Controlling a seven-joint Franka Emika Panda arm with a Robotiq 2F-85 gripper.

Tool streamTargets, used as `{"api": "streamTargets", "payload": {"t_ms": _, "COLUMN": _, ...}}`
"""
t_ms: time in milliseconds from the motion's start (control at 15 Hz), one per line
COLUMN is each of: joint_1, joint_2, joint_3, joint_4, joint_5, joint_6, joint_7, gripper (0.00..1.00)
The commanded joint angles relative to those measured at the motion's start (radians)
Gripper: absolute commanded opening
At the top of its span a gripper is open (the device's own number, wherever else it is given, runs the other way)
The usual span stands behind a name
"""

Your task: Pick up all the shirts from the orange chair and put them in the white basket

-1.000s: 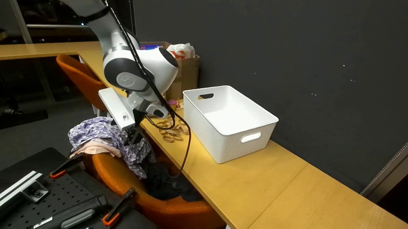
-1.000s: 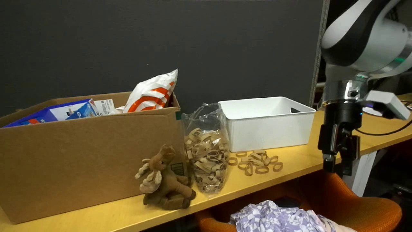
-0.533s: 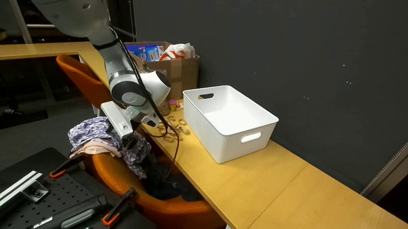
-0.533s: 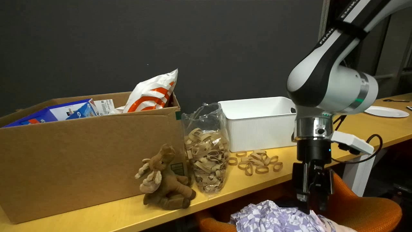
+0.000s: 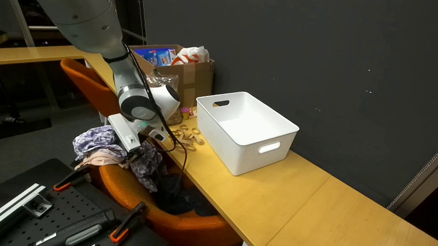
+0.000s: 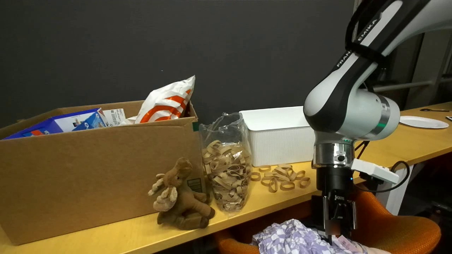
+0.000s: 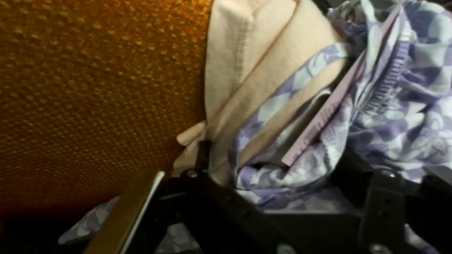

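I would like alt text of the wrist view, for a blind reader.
An open robot gripper is down at peach cloth and crumpled purple-and-white cloth, where a pink tag shows. The orange chair fills the upper left.

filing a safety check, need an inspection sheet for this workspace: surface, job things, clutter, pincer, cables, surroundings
Surface: wooden table, seam across it
Job's things: purple checked shirt and peach shirt heaped on the orange chair; dark cloth in its seat, maybe another shirt; white basket upright on the table, no shirt seen inside
Clutter: loose tan bands beside the basket; clear bag of more; plush moose; cardboard box
Pincer: jaws apart at the purple and peach shirts; contact hard to tell
Cables: black cable runs down the arm, part hanging slack
Surroundings: dark panel behind the table; second orange chair
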Motion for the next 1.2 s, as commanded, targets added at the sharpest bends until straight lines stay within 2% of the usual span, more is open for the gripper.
{"api": "streamTargets", "payload": {"t_ms": 0, "joint_1": -0.031, "joint_2": 0.029, "joint_3": 0.029, "joint_4": 0.039, "joint_5": 0.014, "joint_6": -0.015, "joint_7": 0.010, "gripper": 0.52}}
{"api": "streamTargets", "payload": {"t_ms": 467, "joint_1": -0.051, "joint_2": 0.026, "joint_3": 0.049, "joint_4": 0.041, "joint_5": 0.027, "joint_6": -0.021, "joint_7": 0.000, "gripper": 0.00}}
{"api": "streamTargets", "payload": {"t_ms": 733, "joint_1": -0.064, "joint_2": -0.004, "joint_3": 0.062, "joint_4": 0.028, "joint_5": 0.037, "joint_6": -0.018, "joint_7": -0.010, "gripper": 0.02}}
{"api": "streamTargets", "payload": {"t_ms": 1133, "joint_1": -0.057, "joint_2": -0.114, "joint_3": 0.066, "joint_4": 0.010, "joint_5": 0.034, "joint_6": -0.012, "joint_7": 0.001, "gripper": 0.02}}
